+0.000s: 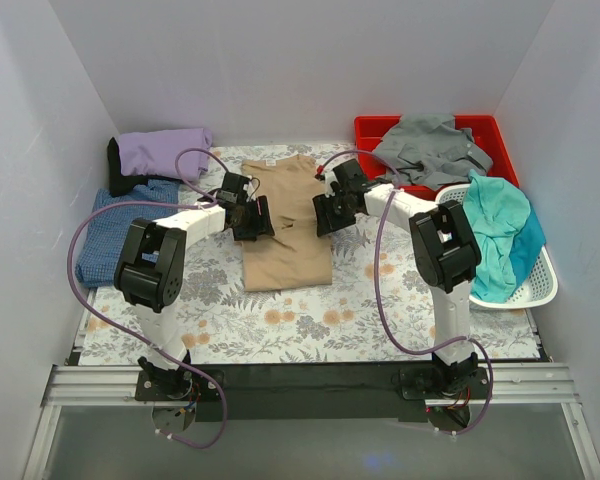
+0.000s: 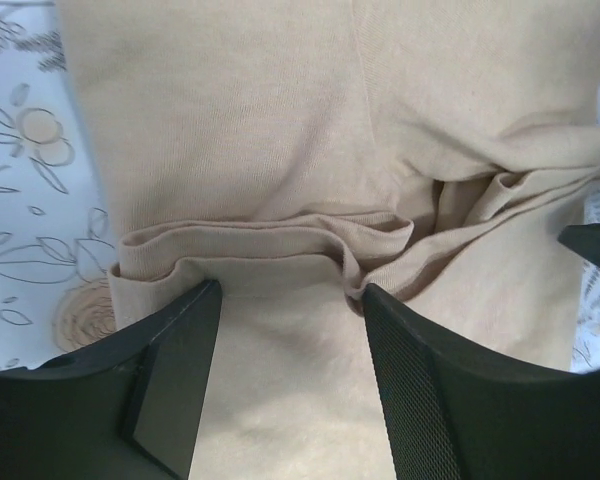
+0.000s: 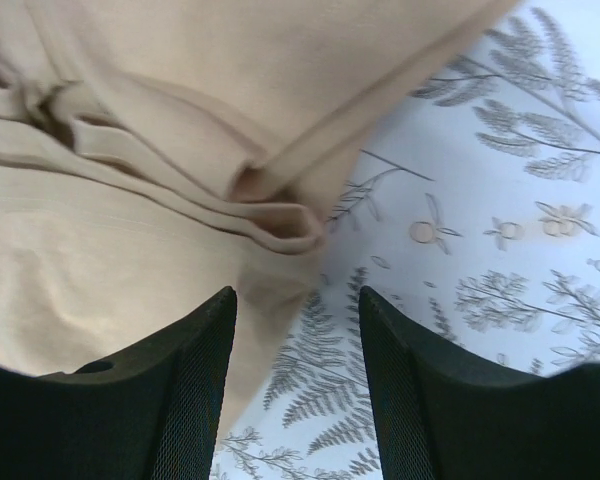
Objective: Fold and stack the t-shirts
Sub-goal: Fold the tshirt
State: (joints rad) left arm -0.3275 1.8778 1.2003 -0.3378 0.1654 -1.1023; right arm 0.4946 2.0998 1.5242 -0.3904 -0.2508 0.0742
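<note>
Tan t-shirt [image 1: 285, 225] lies mid-way across the surface [image 1: 280, 320], sides folded in, with a rumpled ridge across its middle. Long axis runs near to far, collar at the far end. I read left tool [image 2: 290, 295] wide, over the ridge; right tool [image 3: 296, 295] wide at the shirt's right edge, gripping nothing. Red bin [image 1: 375, 125] holds grey shirt [image 1: 425, 148]; white basket [image 1: 542, 288] holds teal shirt [image 1: 500, 230].

White-and-black arms [image 1: 187, 222], purple cables [image 1: 377, 272]
</note>
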